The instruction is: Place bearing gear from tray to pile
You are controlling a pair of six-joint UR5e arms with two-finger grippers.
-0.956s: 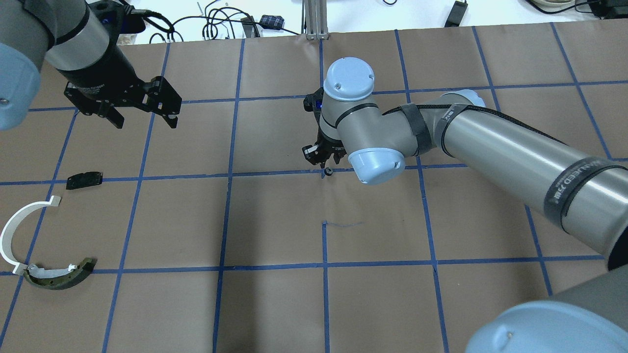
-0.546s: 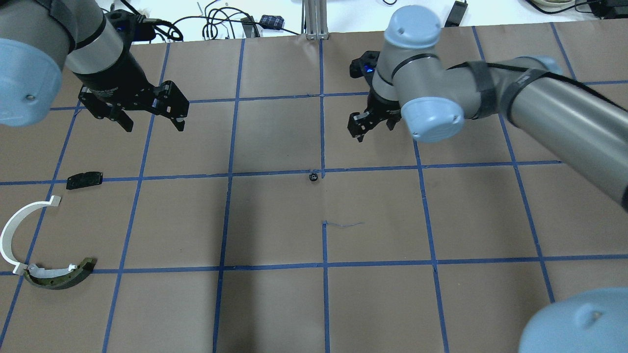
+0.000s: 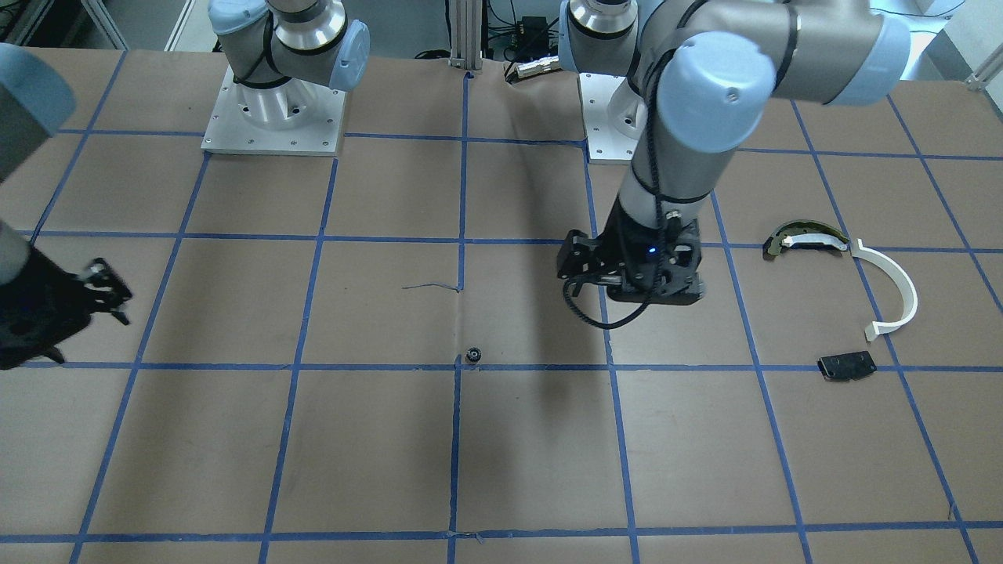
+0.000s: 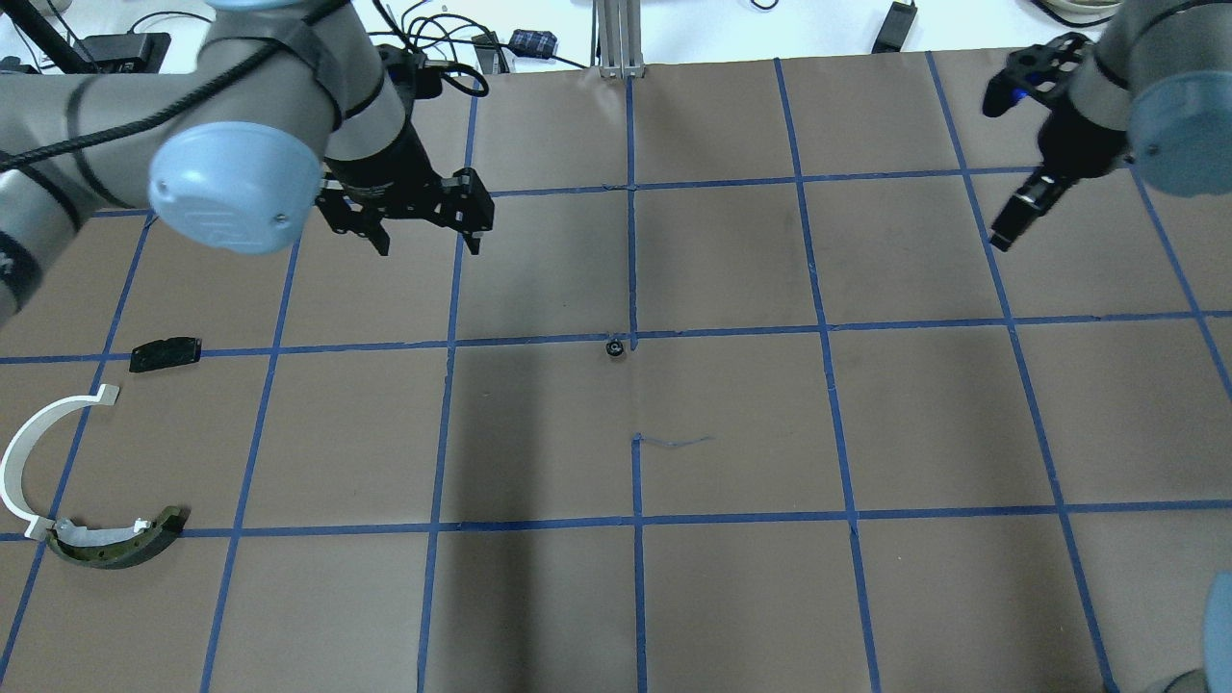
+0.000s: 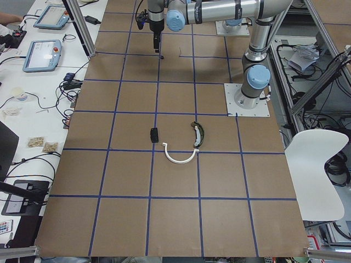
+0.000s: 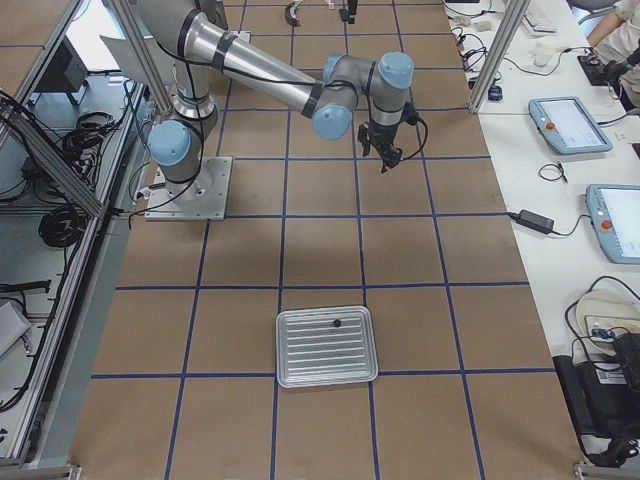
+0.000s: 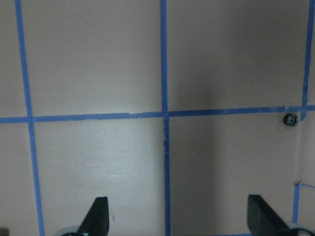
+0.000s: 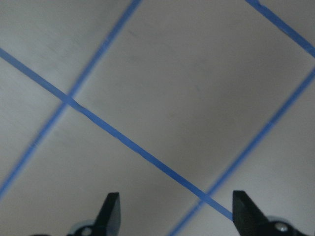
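Shows bearing gear (image 4: 614, 347) loose on a tape crossing at table centre, well right of the pile (image 4: 115, 547). Finds left gripper (image 4: 426, 241) spread and empty, beyond it leftward; right gripper (image 8: 175, 197) likewise spread, far right. Risks rolling so small a part away with an off-centre pinch.

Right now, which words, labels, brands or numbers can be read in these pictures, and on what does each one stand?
No text can be read in any view.
Tablet screen on the bench beside the table: too small to read.
Bearing gear: too small to show any marking.
Flat black plate: no marking can be made out.
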